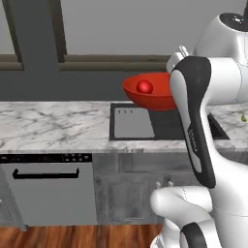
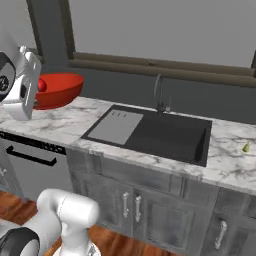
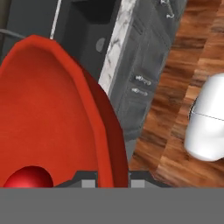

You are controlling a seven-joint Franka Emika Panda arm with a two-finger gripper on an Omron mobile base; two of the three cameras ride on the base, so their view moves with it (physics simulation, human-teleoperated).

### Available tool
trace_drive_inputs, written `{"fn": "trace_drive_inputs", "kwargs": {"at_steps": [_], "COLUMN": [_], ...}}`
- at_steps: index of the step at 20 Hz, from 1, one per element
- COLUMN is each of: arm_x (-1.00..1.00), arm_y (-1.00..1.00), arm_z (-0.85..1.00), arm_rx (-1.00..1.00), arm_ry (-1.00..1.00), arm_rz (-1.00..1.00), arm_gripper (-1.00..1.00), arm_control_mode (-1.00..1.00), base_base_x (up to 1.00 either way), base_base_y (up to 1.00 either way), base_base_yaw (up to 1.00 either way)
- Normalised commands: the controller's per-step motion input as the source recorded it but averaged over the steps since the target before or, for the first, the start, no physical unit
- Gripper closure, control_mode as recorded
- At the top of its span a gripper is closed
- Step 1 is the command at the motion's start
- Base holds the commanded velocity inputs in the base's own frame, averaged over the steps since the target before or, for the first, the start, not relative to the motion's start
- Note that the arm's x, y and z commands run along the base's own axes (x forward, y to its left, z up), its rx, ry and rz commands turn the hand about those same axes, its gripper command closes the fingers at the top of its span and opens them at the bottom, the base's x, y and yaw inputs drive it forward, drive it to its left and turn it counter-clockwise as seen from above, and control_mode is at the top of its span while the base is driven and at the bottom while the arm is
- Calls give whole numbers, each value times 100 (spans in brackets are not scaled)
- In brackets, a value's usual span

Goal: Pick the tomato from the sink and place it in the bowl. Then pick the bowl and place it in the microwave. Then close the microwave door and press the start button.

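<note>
The wide red bowl [image 1: 155, 97] hangs in the air above the marble counter, left of the black sink [image 2: 167, 135]. The small red tomato [image 1: 144, 87] rests inside the bowl [image 2: 62, 90]. My gripper [image 3: 113, 181] is shut on the bowl's rim [image 3: 103, 131], one dark fingertip on each side of the wall. In the hand view the tomato [image 3: 27, 177] sits low in the bowl, close to the fingers. The sink's grey drainboard [image 2: 114, 126] lies bare. The microwave and its door are out of view.
A faucet [image 2: 159, 92] stands behind the sink. A dishwasher front [image 1: 46, 186] with a dark handle sits under the counter at the left. A small yellow-green item [image 2: 246, 147] lies on the counter right of the sink. Grey cabinets and wooden floor [image 3: 175, 109] lie below.
</note>
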Motion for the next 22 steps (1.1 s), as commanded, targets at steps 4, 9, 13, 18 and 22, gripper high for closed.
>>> {"fn": "trace_drive_inputs", "kwargs": {"at_steps": [4, 9, 13, 18, 22], "arm_x": [0, 0, 0, 0, 0], "arm_y": [0, 0, 0, 0, 0], "arm_z": [0, 0, 0, 0, 0], "arm_rx": [0, 0, 0, 0, 0], "arm_ry": [0, 0, 0, 0, 0], "arm_rz": [0, 0, 0, 0, 0], "arm_gripper": [100, 100, 100, 100, 100], "arm_control_mode": [100, 100, 100, 100, 100], "base_base_x": [-6, 0, 0, 0, 0], "base_base_y": [-2, 0, 0, 0, 0], "base_base_yaw": [65, 64, 63, 59, 57]}}
